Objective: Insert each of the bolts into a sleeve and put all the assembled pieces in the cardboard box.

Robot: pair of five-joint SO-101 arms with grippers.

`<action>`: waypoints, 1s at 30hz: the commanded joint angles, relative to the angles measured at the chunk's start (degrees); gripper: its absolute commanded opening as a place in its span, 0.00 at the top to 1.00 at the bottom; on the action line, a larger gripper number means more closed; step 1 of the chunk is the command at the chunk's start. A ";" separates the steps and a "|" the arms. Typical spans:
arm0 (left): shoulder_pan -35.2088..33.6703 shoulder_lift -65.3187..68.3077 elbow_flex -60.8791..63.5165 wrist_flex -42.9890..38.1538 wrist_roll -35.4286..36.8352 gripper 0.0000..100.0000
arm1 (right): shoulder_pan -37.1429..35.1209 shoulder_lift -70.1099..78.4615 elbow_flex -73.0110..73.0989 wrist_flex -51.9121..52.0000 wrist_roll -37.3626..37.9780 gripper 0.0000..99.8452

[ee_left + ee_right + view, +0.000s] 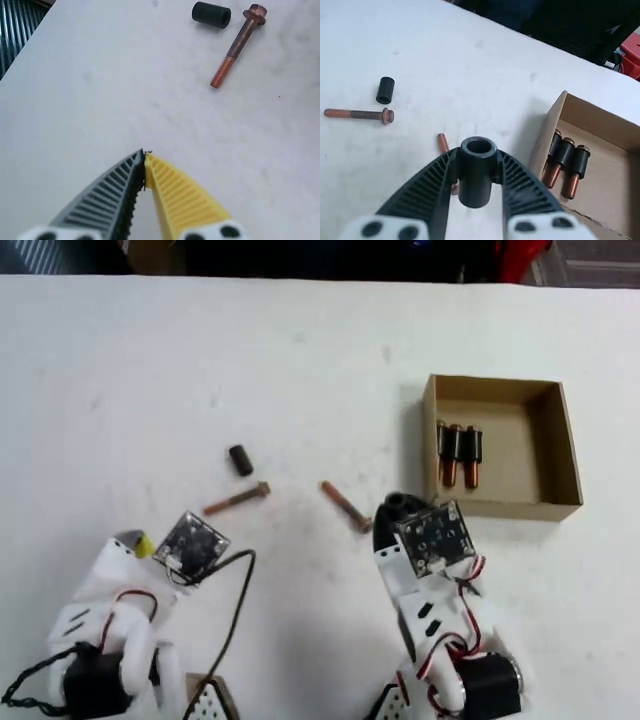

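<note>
Done: three assembled pieces [458, 452] in cardboard box [560, 440]
Todo: two bolts [236, 499], one loose sleeve [240, 460] (roughly halfway-ish)
Right pincer [477, 157]: clamped on second sleeve [477, 185]
Left pincer [144, 160]: together, empty

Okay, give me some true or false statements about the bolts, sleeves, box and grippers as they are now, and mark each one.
The right gripper holds a black sleeve. True.
The cardboard box holds four assembled pieces. False: three assembled pieces lie in it.
The left gripper is shut on nothing. True.
The loose sleeve sits on a bolt. False: it lies apart from the nearby bolt.
A second bolt lies on the table close to the right gripper. True.
</note>
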 commanded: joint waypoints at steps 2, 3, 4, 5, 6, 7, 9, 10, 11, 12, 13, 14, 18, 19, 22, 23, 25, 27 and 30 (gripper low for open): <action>0.66 0.13 -5.01 1.32 0.00 0.97 | 0.66 -0.57 0.88 -1.45 0.00 0.98; 0.66 0.13 -5.36 1.32 0.00 0.97 | 0.66 -0.57 1.23 -1.45 0.00 0.98; 0.66 0.13 -5.63 1.14 0.00 0.97 | 0.66 -0.57 1.58 -1.45 0.00 0.98; 0.66 0.13 -6.24 1.05 0.00 0.97 | 0.66 -0.57 1.85 -1.45 0.00 0.98; 0.66 0.13 -6.86 1.05 0.00 0.97 | 0.66 -0.57 2.02 -1.45 0.00 0.98; 0.66 0.13 -7.56 0.97 0.00 0.97 | 0.66 -0.57 2.11 -1.45 0.00 0.98; 0.66 0.31 -9.14 0.88 0.00 0.97 | 0.66 -0.57 2.20 -1.45 0.00 0.98; 0.66 1.10 -10.20 0.70 0.00 0.97 | 0.66 -0.57 2.64 -1.45 0.00 0.98; 0.66 2.68 -11.60 0.70 0.09 0.97 | 0.66 -0.57 3.08 -1.45 0.00 0.98; 0.66 4.79 -13.36 0.70 0.09 0.97 | 0.66 -0.57 3.52 -1.54 0.00 0.98; 0.66 7.52 -15.38 0.70 0.18 0.98 | 0.66 -0.57 3.96 -2.07 0.00 0.98; 0.66 10.42 -17.49 0.70 0.53 0.98 | 0.66 -0.57 4.48 -2.68 0.00 0.98; 0.75 21.76 -26.11 -1.23 3.96 0.97 | 0.66 -0.57 6.15 -4.35 0.00 0.98; 0.84 24.31 -27.78 -1.41 3.69 0.97 | 0.66 -0.57 6.42 -4.35 0.00 0.98; 4.44 31.78 -30.95 -1.05 2.20 0.97 | 0.66 -0.57 6.42 -4.35 0.00 0.98; 5.93 34.15 -31.30 -0.97 1.14 0.97 | 0.66 -0.57 6.42 -4.35 0.00 0.98; 8.84 38.73 -31.47 -1.23 -0.18 0.97 | 0.66 -0.57 6.42 -4.35 0.00 0.98; 11.21 42.86 -31.56 -1.58 -1.32 0.97 | 0.66 -0.57 6.42 -4.26 0.00 0.98; 14.73 49.19 -31.38 -2.20 -4.57 0.97 | 0.66 -0.57 6.51 -4.26 0.00 0.98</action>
